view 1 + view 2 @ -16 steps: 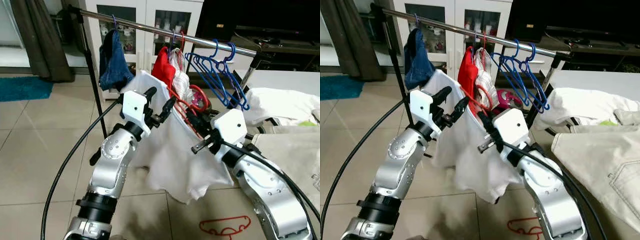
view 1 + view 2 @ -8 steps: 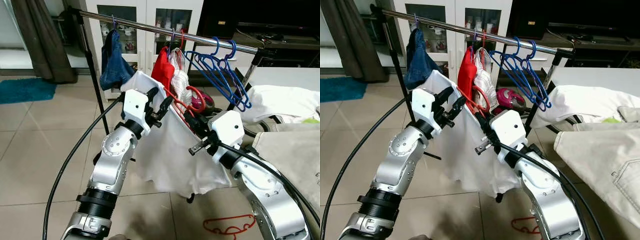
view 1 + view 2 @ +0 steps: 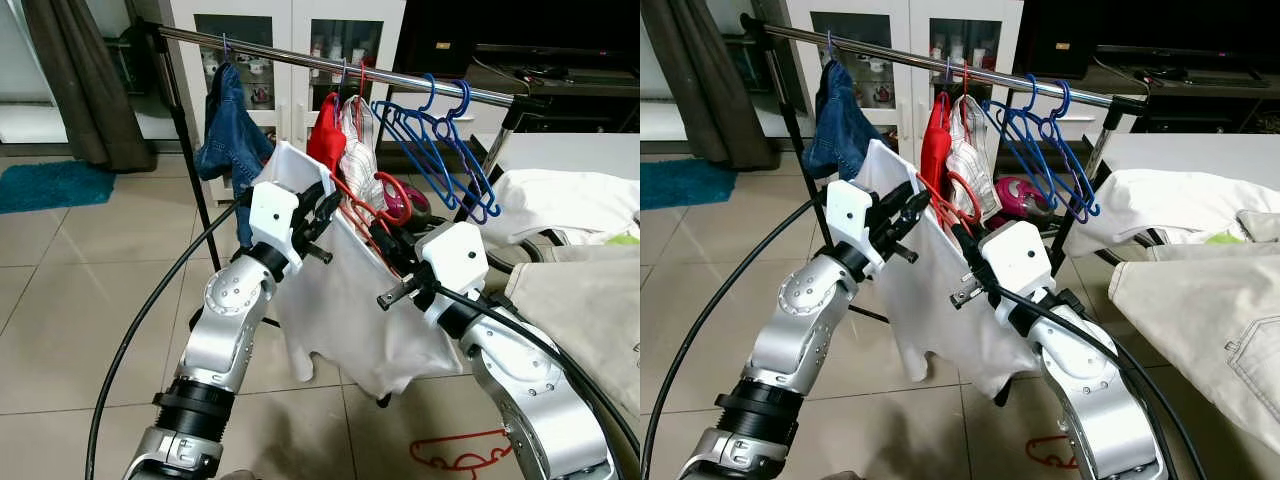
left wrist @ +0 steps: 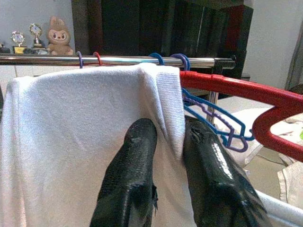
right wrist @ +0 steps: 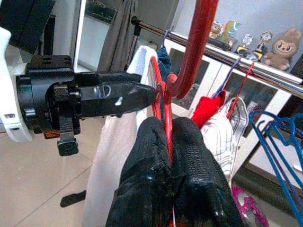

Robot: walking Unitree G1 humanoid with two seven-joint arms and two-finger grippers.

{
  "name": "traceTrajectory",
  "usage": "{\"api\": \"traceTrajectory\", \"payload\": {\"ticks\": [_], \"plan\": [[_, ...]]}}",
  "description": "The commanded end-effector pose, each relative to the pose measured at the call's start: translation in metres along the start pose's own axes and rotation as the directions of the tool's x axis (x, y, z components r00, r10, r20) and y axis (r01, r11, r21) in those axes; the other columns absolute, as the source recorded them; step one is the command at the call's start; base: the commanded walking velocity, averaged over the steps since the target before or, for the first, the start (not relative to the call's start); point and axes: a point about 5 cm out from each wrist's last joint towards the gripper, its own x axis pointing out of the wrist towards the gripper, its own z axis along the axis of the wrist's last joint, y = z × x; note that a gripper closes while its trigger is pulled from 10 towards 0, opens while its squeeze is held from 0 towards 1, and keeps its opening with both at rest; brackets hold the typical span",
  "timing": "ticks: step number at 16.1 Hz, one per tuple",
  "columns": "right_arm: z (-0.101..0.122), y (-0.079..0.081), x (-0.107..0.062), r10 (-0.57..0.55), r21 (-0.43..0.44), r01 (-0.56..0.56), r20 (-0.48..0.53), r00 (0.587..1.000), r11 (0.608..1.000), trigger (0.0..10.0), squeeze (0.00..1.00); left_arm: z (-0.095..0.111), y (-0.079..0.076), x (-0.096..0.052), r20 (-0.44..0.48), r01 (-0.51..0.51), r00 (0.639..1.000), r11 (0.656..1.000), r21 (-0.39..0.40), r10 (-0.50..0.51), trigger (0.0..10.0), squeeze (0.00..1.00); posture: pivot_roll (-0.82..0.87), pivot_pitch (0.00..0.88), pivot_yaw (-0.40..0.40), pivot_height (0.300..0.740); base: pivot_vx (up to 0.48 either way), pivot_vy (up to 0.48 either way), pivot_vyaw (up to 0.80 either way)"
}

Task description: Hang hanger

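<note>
The red plastic hanger [image 3: 372, 207] carrying a white knit shirt [image 3: 350, 310] is held up just below the shiny metal clothes rail [image 3: 340, 67], in front of the garments hanging from that rail. The right gripper [image 5: 165, 142] has its black fingers [image 5: 194, 156] squeezed together on the hanger's red wire. The left gripper [image 4: 165, 142] pinches a fold of the shirt's shoulder, fingers [image 4: 135, 156] nearly together. Empty blue wire hangers [image 3: 440, 140] and a denim garment [image 3: 232, 140] hang from the rail to either side.
</note>
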Motion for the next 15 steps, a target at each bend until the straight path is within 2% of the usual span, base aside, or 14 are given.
{"api": "traceTrajectory", "payload": {"ticks": [1, 6, 10, 15], "plan": [[0.010, 0.000, -0.003, 0.000, -0.019, 0.001, 0.062, 0.998, 1.000, 0.0, 0.00, 0.004, -0.001, 0.001, 0.007, 0.007, 1.000, 1.000, 0.001, -0.007, 0.0, 0.00, 0.05, 0.002, -0.011, 0.740, 0.000, 0.000, 0.00], [0.010, 0.001, -0.002, 0.008, -0.021, -0.007, 0.065, 0.998, 1.000, 0.0, 0.00, 0.002, 0.002, -0.001, -0.003, -0.007, 1.000, 1.000, -0.003, 0.007, 0.0, 0.00, 0.05, 0.000, -0.013, 0.740, 0.000, 0.000, 0.00], [0.011, 0.001, -0.002, 0.009, -0.032, -0.007, 0.072, 0.997, 0.999, 0.0, 0.00, 0.003, 0.012, -0.001, -0.009, -0.046, 0.999, 0.999, -0.005, 0.046, 0.0, 0.00, 0.05, 0.001, -0.012, 0.740, 0.000, 0.000, 0.00], [0.010, 0.002, -0.003, 0.034, -0.098, -0.029, 0.059, 0.998, 0.995, 0.0, 0.00, 0.010, 0.025, -0.001, 0.007, -0.073, 0.997, 0.997, -0.014, 0.073, 0.0, 0.00, 0.05, 0.005, -0.013, 0.740, 0.000, 0.000, 0.00]]}}
